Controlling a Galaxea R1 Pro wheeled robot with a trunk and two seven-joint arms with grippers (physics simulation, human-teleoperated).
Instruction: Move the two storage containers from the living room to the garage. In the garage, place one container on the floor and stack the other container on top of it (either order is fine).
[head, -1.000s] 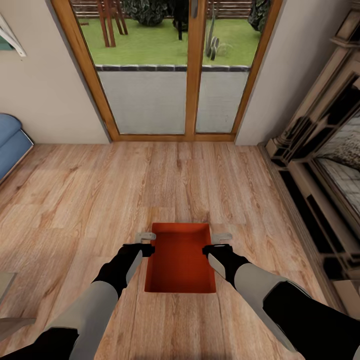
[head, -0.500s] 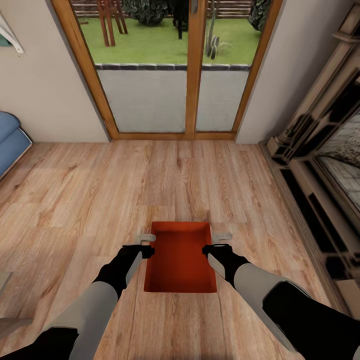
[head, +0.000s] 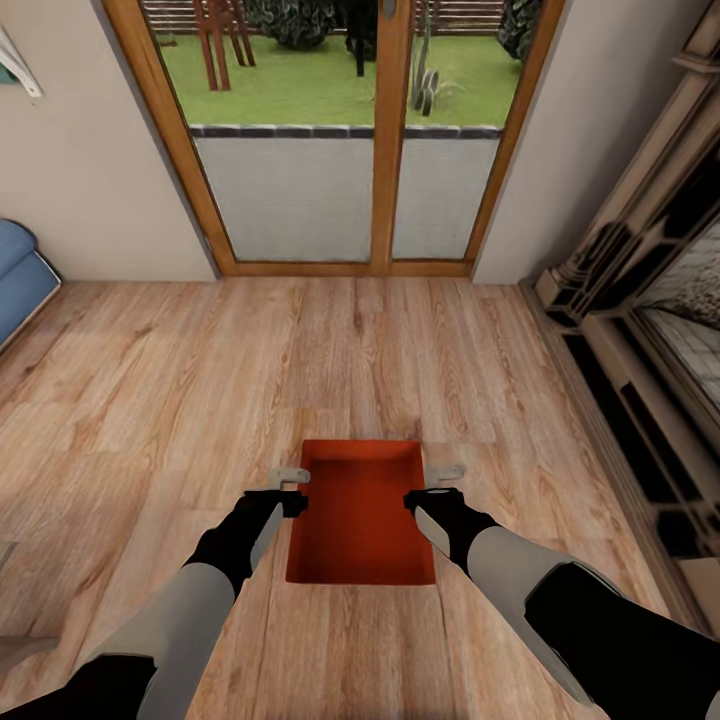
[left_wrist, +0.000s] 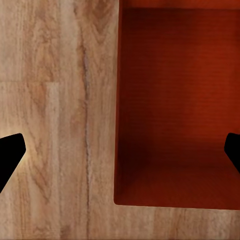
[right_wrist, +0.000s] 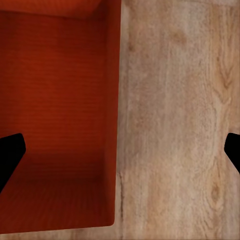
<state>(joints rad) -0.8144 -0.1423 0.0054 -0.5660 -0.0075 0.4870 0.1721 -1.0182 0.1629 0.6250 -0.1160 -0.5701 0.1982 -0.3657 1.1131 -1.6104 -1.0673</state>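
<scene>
Wood-plank floor (head: 200, 400) by a glass door (head: 340, 140) bears an orange-red bin (head: 360, 510), each spread claw straddling a wall.

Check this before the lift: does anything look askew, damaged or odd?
Nothing stands out. The orange-red storage bin sits flat and empty on the wood plank floor, walls intact, with the left gripper and right gripper open astride its long walls.

The orange bin (head: 360, 515) looks slightly larger and nearer than a second ago; the view has shifted, sliding the blue sofa (head: 20, 275) outward.
</scene>
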